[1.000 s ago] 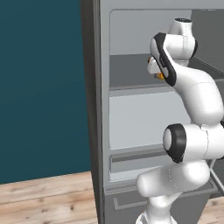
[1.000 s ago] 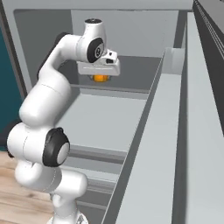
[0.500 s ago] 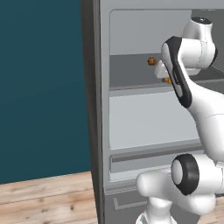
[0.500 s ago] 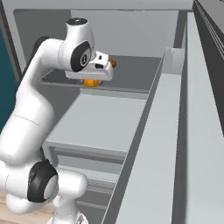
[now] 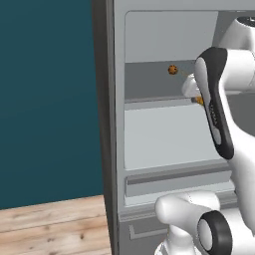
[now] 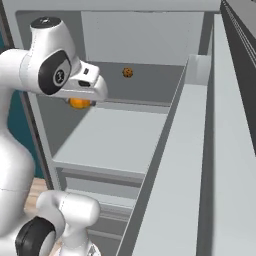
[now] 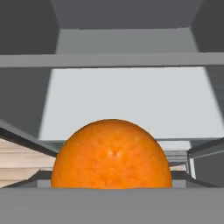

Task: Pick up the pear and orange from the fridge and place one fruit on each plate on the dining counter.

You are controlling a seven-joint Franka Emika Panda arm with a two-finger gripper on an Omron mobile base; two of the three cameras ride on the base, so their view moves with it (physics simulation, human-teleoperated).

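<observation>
Round orange (image 7: pixel 112 154), no long axis, close before the hand at fridge (image 5: pixel 164 134) shelf; fingers' grip unclear.

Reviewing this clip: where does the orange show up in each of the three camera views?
Left base view: the orange peeks out at the right, beside the arm, at the shelf's front edge.
Right base view: upper left, under the hand.
Hand view: bottom centre, large.
Shared landmark: the small brown ball on the upper shelf.

We see a dark teal wall (image 5: pixel 47 99) on the left side. Below it lies a floor (image 5: pixel 50 229) of light wooden planks. The light is even and soft, and we find no strong shadows on them.
</observation>
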